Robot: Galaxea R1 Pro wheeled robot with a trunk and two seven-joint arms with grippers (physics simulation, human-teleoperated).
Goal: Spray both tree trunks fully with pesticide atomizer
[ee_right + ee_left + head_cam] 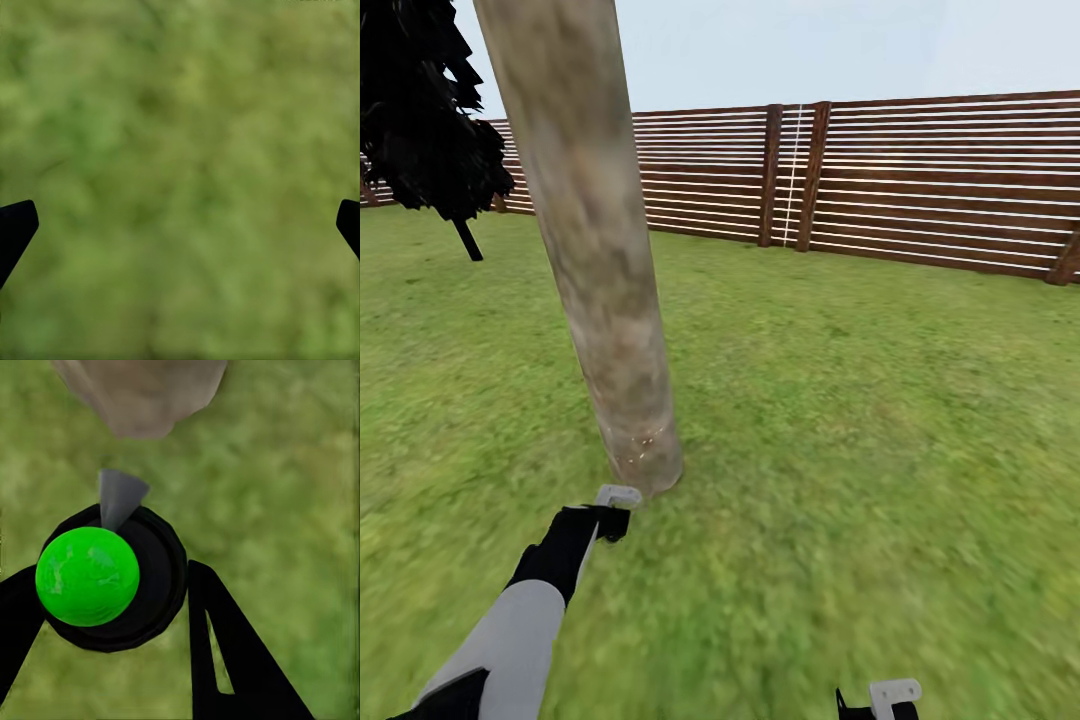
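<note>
Garden lawn (880,420): we see green grass spreading from our base to the fence; its near part is blurred in the head view
Fence (940,180): brown horizontal slats on dark posts, running along the lawn's far edge under a pale sky
Tree trunk (595,250): thick, pale grey-beige, mottled bark; it rises from the lawn left of centre and leans slightly out of the top of the head view; faint light specks show near its foot; in the left wrist view its base (142,394) stands just ahead of the nozzle
Dark bushy tree (425,110): black ragged foliage on a thin stem, near the lawn's far left edge, well apart from the trunk
Left arm (510,630): grey forearm with a black wrist, reaching forward toward the trunk's foot
Left gripper (112,592): clenched on the pesticide atomizer; its dark fingers (232,652) press either side of the black body; in the head view its pale tip (615,497) sits just beside the trunk's base
Pesticide atomizer (90,574): round black body with a bright green ball on it; a grey cone-shaped nozzle (116,499) points at the trunk, near but apparently not touching, though we cannot be sure from this angle
Right gripper (180,225): released, holding nothing; its two dark fingertips (15,229) sit well apart over blurred grass; its pale bracket (893,693) shows at the lower edge of the head view
</note>
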